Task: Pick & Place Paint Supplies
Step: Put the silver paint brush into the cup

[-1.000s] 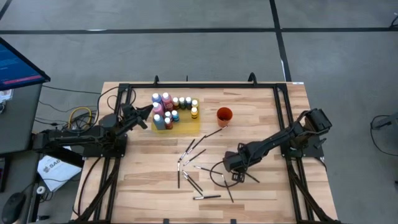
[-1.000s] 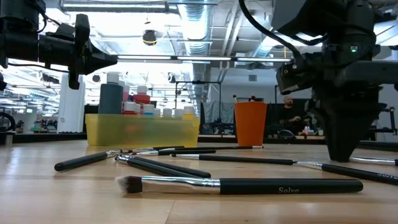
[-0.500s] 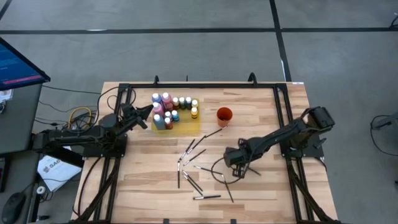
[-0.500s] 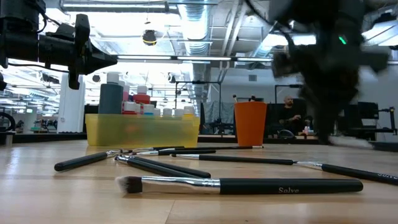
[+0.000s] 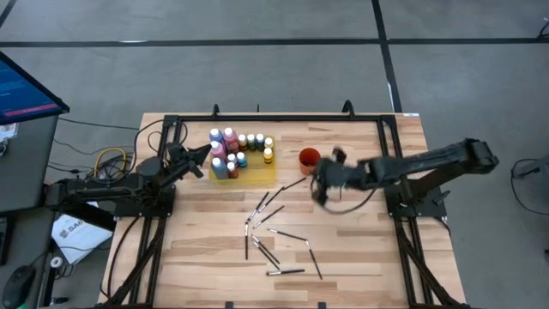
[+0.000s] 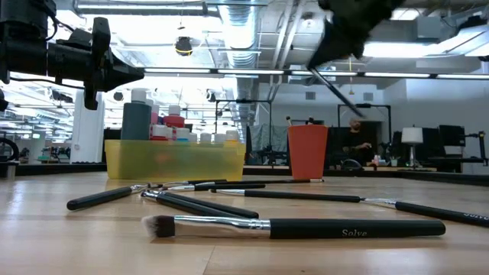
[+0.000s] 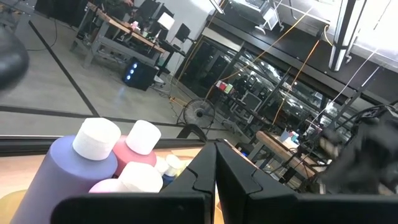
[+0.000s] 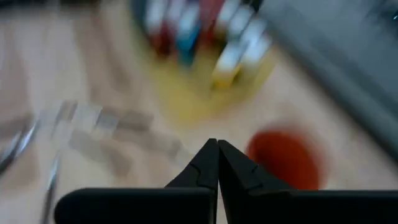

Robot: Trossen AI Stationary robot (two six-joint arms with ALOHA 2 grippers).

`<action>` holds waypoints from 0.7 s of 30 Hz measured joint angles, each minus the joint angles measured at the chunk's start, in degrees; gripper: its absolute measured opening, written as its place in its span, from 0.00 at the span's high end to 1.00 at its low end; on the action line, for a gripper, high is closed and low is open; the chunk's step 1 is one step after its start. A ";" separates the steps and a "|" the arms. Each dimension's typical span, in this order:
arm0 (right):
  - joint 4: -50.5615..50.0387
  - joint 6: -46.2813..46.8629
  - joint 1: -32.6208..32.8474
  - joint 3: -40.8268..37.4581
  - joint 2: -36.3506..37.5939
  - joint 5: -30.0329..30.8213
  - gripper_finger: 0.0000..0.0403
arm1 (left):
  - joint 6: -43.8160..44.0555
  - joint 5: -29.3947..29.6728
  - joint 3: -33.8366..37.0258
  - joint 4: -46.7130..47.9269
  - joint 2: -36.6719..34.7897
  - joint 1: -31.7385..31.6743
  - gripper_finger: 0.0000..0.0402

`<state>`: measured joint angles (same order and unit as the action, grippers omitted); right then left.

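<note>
Brush [image 6: 332,84] in closed right gripper [image 5: 319,182] beside orange cup [image 5: 309,159]; left gripper [image 5: 206,153] closed

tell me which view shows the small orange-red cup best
The low view: the small orange-red cup stands sharp and in full side profile, right of the yellow tray. The high view shows only its round rim from above. The right wrist view gives a red blur. The left wrist view misses it.

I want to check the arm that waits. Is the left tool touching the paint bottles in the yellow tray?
Apart. In the low view the left tool stops just above the pale-capped paint bottles, with a gap between them.
</note>
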<state>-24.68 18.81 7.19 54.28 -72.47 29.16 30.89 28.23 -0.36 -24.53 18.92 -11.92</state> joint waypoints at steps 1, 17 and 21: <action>2.94 -2.56 -1.76 0.00 1.20 0.86 1.00 | 0.00 0.00 0.00 -0.02 0.00 0.00 1.00; 33.53 -23.27 -19.80 -4.31 2.72 -0.90 1.00 | 0.00 -0.02 0.00 -0.02 -0.02 0.01 1.00; 40.09 -19.92 -20.67 -11.05 3.16 -2.29 1.00 | 0.00 -0.02 0.00 0.00 0.00 0.00 1.00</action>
<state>15.41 -1.12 -13.48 43.24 -69.32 26.87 30.89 28.21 -0.36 -24.54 18.91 -11.92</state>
